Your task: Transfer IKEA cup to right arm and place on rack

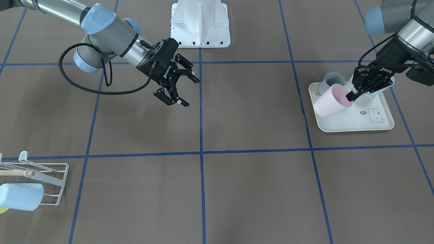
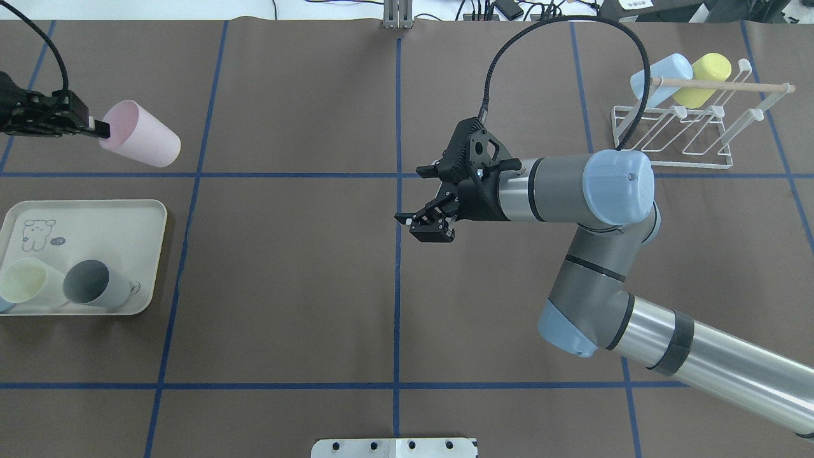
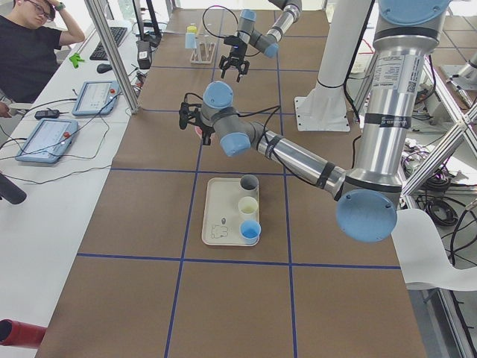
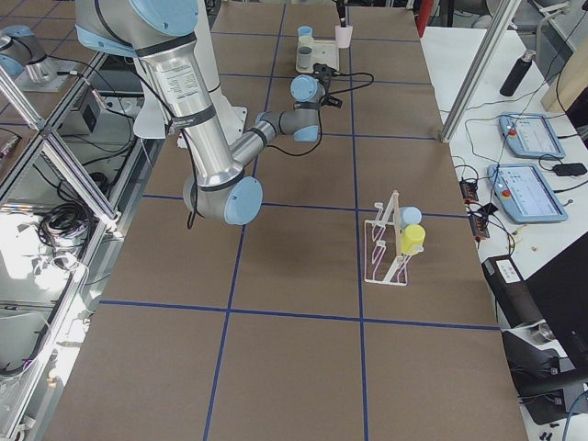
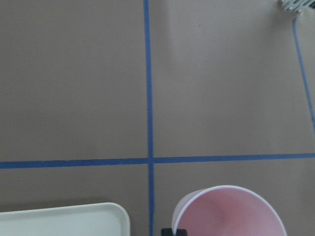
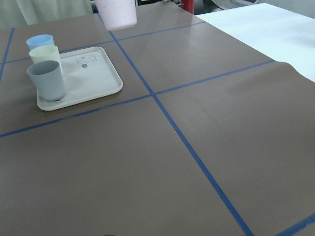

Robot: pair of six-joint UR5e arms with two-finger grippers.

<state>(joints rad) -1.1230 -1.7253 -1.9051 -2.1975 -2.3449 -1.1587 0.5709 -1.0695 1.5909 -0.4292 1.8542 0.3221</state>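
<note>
Front-facing view: the left gripper (image 1: 352, 96) pinches the rim of the pink IKEA cup (image 1: 330, 102) and holds it tilted in the air by the cream tray (image 1: 356, 126), where a grey cup (image 1: 329, 80) stands. The right gripper (image 1: 190, 92) hangs over the middle of the table (image 1: 251, 135), fingers spread wide around nothing. The white wire rack (image 1: 51, 183), on the robot's right, bears a light blue cup (image 1: 20, 196). Overhead view: the pink IKEA cup lies almost on its side, mouth toward the left gripper, well apart from the right gripper and from the rack. There a yellow cup (image 2: 703, 79) rests beside the light blue cup under the wooden rod (image 2: 731, 84). A cream cup (image 2: 28, 280) stands just beside the grey cup. Left side view: the near arm's wrist hides most of the pink IKEA cup. Right side view: the cup shows small at the table's far end. Left wrist view: the pink mouth fills the lower edge, with the tray's corner beside it. Right wrist view: the cup hangs at the upper edge, off the table, past the tray.
</note>
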